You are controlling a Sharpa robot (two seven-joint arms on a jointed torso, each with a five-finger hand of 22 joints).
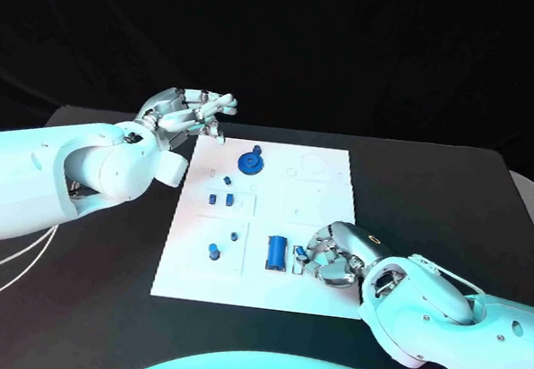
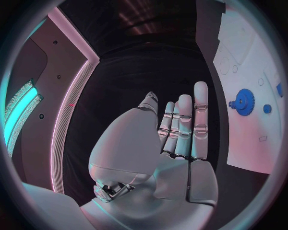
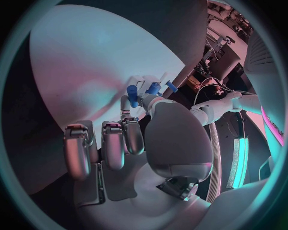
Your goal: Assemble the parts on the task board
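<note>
Task board (image 1: 314,285) at frame centre on the black desk (image 1: 448,196). An upright blue bar part (image 1: 276,251), long axis running up the frame, lies lower centre, just left of the right hand (image 1: 334,257), whose fingers curl about a small part (image 1: 300,253). Blue gear (image 1: 252,162) sits upper centre, nearer the left hand (image 1: 187,114), empty, fingers extended.

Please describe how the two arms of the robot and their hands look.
Both arms are smooth, rounded white shells. Each ends in a silver metallic robot hand, left and right, with jointed segmented fingers. Thin pale cables loop under the left arm.
</note>
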